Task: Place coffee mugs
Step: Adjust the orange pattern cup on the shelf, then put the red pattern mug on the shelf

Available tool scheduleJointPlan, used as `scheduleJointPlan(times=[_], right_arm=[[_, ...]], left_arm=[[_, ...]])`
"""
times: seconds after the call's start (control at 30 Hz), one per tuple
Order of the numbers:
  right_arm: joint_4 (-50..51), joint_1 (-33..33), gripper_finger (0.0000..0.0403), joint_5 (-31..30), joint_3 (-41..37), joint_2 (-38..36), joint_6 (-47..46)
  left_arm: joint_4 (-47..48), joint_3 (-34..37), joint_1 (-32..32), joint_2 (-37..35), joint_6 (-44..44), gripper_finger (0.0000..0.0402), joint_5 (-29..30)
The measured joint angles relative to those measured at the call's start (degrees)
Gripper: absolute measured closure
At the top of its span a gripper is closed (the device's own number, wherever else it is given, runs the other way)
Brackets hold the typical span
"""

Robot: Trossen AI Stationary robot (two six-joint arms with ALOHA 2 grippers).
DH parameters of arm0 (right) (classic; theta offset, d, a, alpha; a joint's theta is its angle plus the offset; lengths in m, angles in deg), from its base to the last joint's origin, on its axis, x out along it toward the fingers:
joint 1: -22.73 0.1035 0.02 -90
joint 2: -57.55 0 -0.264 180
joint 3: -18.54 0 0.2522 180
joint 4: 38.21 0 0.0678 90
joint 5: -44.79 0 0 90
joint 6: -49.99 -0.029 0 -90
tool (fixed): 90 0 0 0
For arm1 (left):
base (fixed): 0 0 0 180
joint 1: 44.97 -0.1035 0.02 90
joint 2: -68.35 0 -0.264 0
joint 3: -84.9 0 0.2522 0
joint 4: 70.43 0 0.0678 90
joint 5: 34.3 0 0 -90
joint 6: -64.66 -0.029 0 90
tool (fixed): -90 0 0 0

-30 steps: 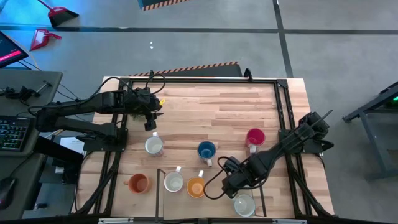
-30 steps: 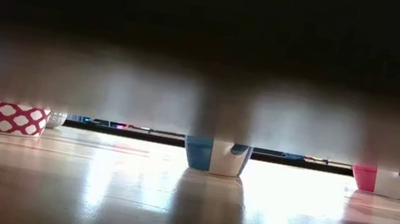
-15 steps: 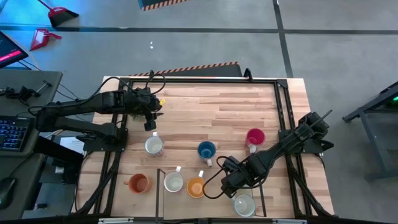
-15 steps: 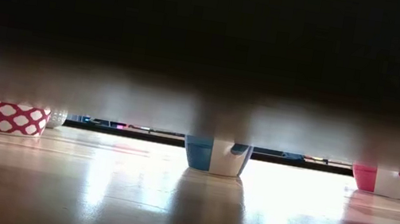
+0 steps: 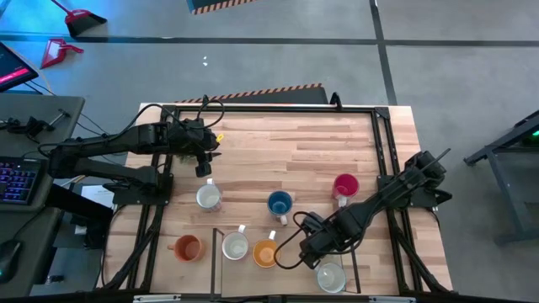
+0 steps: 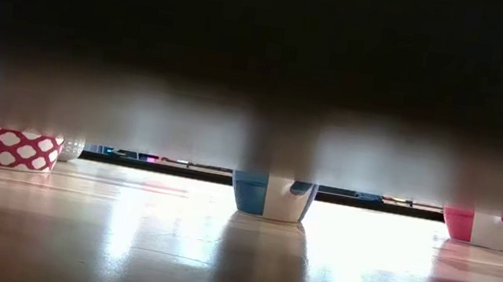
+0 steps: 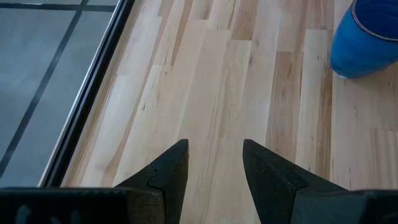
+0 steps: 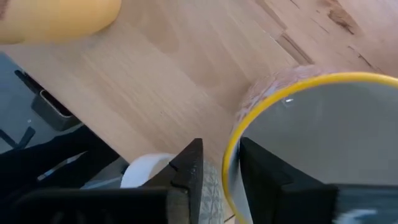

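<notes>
Right gripper (image 8: 217, 168) low over the near edge of the desk (image 5: 320, 160), fingers (image 8: 186, 165) straddling the yellow-edged rim of the white mug (image 5: 331, 276), which stands upright on the wood beside the orange mug (image 5: 265, 253). Fingers part-way apart, grip slackening. To finish cleanly I judge: spread fully, rise straight, avoid nudging the rim. Left gripper (image 7: 214, 162) waits at the far left, spread and empty.
</notes>
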Motion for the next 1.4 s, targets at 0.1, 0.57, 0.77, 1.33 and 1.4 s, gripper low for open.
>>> scheduleJointPlan(times=[0.1, 0.57, 0.77, 1.33, 1.4], right_arm=[[1.61, 0.0, 0.0318, -0.03, 1.55, -0.05, 0.16], [19.32, 0.02, 0.0318, -14.37, 21.86, -0.21, 3.71], [24.3, -1.38, 0.0318, -23.32, 27.19, -0.26, 14.92], [28.92, -14.84, 0.0318, -18.68, 17.22, -3.24, 13.23], [28.75, -15.76, 0.0318, -18.68, 12.9, -4.07, 12.1]], left_arm=[[0.0, 0.0, 0.0, 0.0, 0.0, 0.0259, -0.01], [0.0, 0.0, 0.0, 0.02, 0.12, 0.0259, -0.01], [0.0, 0.0, 0.0, 0.0, 0.17, 0.0259, -0.01], [0.08, 0.0, 0.02, 0.0, 1.75, 0.0259, -0.07], [0.2, 0.0, 0.01, 0.02, 2.07, 0.0259, -0.08]])
